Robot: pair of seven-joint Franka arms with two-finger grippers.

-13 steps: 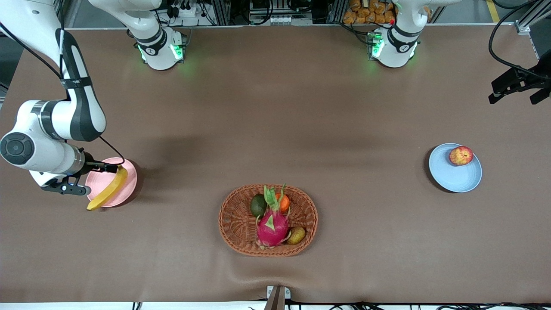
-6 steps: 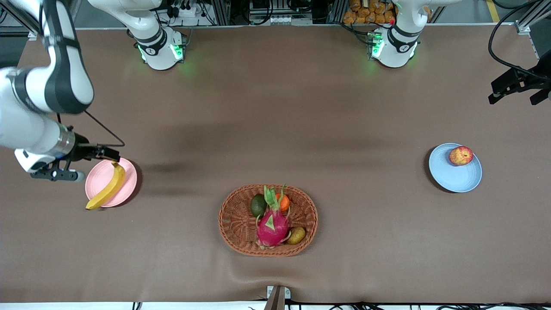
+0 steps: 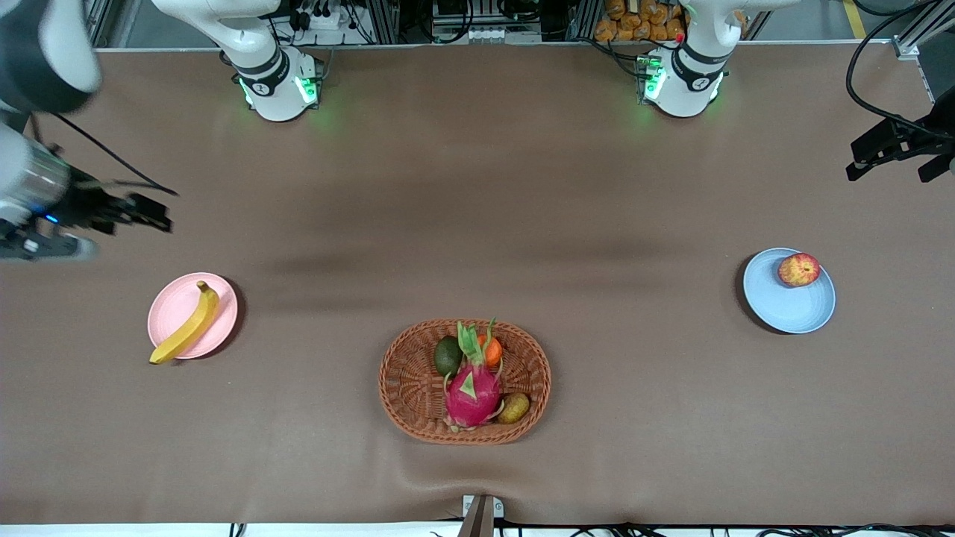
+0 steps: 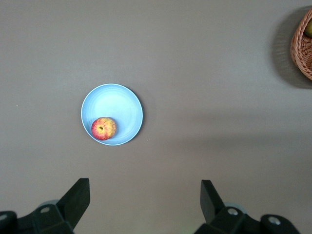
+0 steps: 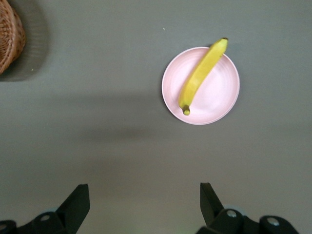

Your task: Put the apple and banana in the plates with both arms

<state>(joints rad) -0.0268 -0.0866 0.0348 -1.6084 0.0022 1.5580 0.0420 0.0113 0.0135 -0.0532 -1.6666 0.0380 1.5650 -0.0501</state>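
Banana lies across pink plate, tip overhanging the rim, toward the right arm's end. Apple sits in blue plate. Right gripper, wide open, has risen off the plate since before. Left gripper wide open above blue plate.

Banana lies across pink plate (tip overhanging); apple on blue plate.
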